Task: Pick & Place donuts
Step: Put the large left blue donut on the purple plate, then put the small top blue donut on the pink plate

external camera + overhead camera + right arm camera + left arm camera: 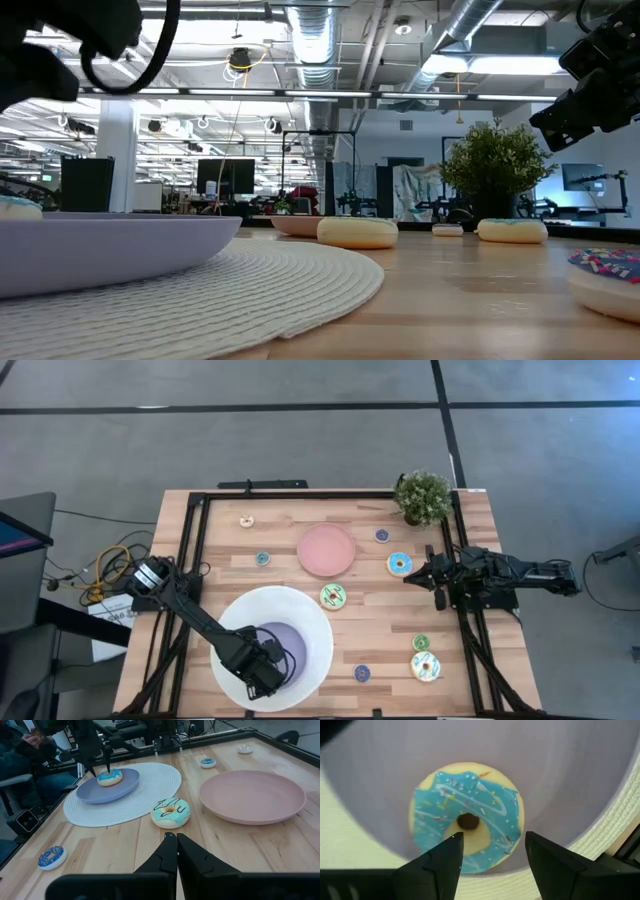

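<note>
A blue-iced donut [467, 817] lies flat on the lavender centre [290, 645] of the big white plate. My left gripper [492, 840] hangs open just above it, one finger over its middle and the other just past its edge. From the right wrist view the same donut [109, 776] sits under that gripper [100, 762]. My right gripper [175, 840] is shut and held above the table near the right edge, beside another blue donut [399, 564] and pointing toward a green-iced donut [170, 813]. A white sprinkled donut [425, 666] lies near the right front corner.
The pink plate [326, 549] sits mid-table and a potted plant [423, 497] stands at the far right corner. Small donuts are scattered about: cream [246, 520], teal [262, 559], purple [382, 535], green [421, 643], blue [362, 673]. A black frame [190, 550] edges the table.
</note>
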Available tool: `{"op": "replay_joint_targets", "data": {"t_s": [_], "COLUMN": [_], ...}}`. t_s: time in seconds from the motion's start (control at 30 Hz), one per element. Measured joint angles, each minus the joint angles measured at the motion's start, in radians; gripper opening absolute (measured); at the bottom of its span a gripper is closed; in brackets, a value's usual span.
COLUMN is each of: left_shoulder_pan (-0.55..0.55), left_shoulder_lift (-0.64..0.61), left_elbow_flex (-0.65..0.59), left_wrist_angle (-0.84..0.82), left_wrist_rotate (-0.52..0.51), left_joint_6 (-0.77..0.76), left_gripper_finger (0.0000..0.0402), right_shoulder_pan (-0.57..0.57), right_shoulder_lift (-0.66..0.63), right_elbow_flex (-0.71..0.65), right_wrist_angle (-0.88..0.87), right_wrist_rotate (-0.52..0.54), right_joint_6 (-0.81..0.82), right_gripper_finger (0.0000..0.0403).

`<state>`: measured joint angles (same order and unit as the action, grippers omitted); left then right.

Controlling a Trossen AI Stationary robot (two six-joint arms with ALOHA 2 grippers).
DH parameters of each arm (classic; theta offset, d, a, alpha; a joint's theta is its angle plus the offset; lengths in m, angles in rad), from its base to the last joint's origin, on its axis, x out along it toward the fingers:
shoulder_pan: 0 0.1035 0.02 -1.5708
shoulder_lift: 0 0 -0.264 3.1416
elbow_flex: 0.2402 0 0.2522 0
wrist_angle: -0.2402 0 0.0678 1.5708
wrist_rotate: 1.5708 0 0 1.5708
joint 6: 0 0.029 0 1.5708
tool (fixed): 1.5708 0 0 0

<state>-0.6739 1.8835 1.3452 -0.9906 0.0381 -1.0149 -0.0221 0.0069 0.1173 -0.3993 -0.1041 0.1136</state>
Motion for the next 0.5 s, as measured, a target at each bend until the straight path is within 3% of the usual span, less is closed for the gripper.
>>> {"op": "replay_joint_targets", "data": {"t_s": [0.3,0.5], "left_shoulder_pan": [0.003,0.061], "left_shoulder_lift": [-0.001,-0.001], "left_elbow_flex": [0.118,0.129], "left_wrist_angle": [-0.133,-0.019], "left_wrist_rotate": [-0.149,-0.293], "left_joint_6": [0.112,0.291], "left_gripper_finger": [0.0206,0.0206], "right_shoulder_pan": [0.0,0.0], "right_shoulder_lift": [0.0,0.0], "right_elbow_flex": [0.0,0.0], "right_wrist_angle": [0.0,0.0], "right_wrist_rotate": [0.0,0.0], "right_joint_6": [0.0,0.0], "right_gripper_finger": [0.0,0.0]}}
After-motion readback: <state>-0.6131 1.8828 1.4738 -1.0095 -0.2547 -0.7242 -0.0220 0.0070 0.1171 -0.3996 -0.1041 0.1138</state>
